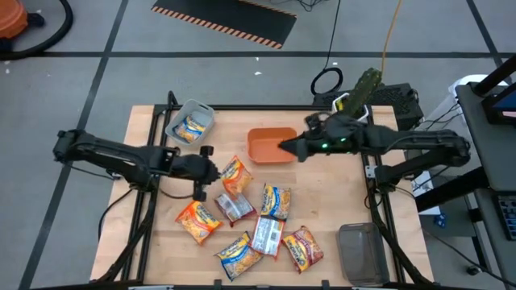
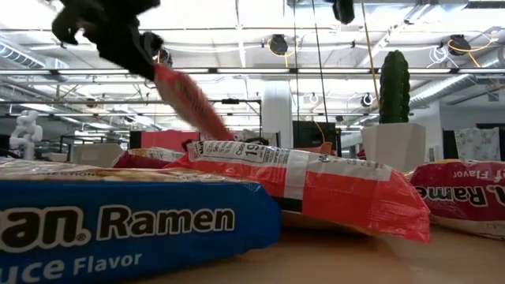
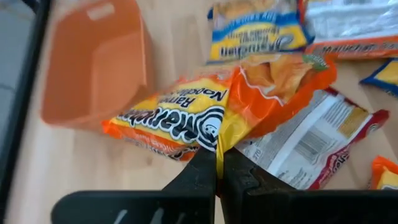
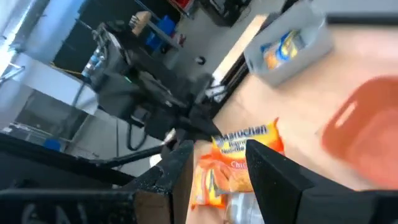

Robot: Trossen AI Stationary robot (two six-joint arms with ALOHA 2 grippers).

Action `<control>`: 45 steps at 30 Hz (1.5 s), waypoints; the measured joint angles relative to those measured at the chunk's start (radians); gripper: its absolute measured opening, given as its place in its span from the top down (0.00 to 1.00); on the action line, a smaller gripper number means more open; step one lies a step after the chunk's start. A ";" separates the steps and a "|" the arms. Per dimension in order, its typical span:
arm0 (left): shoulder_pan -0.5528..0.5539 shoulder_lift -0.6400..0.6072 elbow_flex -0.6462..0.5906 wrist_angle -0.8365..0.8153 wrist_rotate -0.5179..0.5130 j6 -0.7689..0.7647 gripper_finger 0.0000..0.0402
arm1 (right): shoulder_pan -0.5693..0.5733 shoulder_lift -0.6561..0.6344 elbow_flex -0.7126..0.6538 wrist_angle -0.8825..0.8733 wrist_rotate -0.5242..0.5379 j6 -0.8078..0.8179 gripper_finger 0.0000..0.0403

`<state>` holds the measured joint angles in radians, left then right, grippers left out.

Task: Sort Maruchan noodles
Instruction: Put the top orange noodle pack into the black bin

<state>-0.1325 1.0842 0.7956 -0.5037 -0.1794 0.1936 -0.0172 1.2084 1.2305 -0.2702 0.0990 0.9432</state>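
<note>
My left gripper (image 1: 211,173) is shut on an orange Maruchan noodle packet (image 1: 235,176), raised above the middle of the table; the low view shows the orange packet (image 2: 189,102) below that left gripper (image 2: 118,39). Several more packets lie flat on the table: orange (image 1: 197,221), silver-red (image 1: 234,208), yellow-blue (image 1: 274,200), red (image 1: 302,248). A yellow-blue packet (image 1: 189,129) lies in the grey bin (image 1: 201,109). My right gripper (image 1: 290,147) hovers open at the orange bin (image 1: 266,149), with nothing between its fingers (image 4: 273,174). My left gripper pinches the orange packet by its crimped edge (image 3: 219,146) between the two shut fingers (image 3: 199,174). The fingers come slanting down from the table's left side. The packet (image 2: 197,110) is lifted clear of the table and hangs slanting below the fingers.
A clear bin (image 1: 360,251) stands at the near right corner. The grey bin is at the far left, the orange bin at the far middle. A cactus-like figure (image 1: 363,89) stands beyond the far edge. Bare wood shows along the table's left and right sides.
</note>
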 joint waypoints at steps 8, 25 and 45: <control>-0.002 -0.107 0.000 0.027 -0.005 0.073 0.99 | 0.043 0.151 0.002 0.229 -0.024 0.027 0.57; -0.012 0.012 0.287 0.069 -0.033 0.329 0.99 | -0.040 0.130 0.002 0.312 -0.205 0.022 0.37; -0.015 0.243 0.521 0.264 -0.145 0.306 0.99 | -0.312 -0.084 0.002 -0.042 -0.616 -0.223 0.29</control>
<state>-0.1472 1.3275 1.3167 -0.2398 -0.3242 0.4992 -0.3293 1.1248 1.2327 -0.3124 -0.5165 0.7199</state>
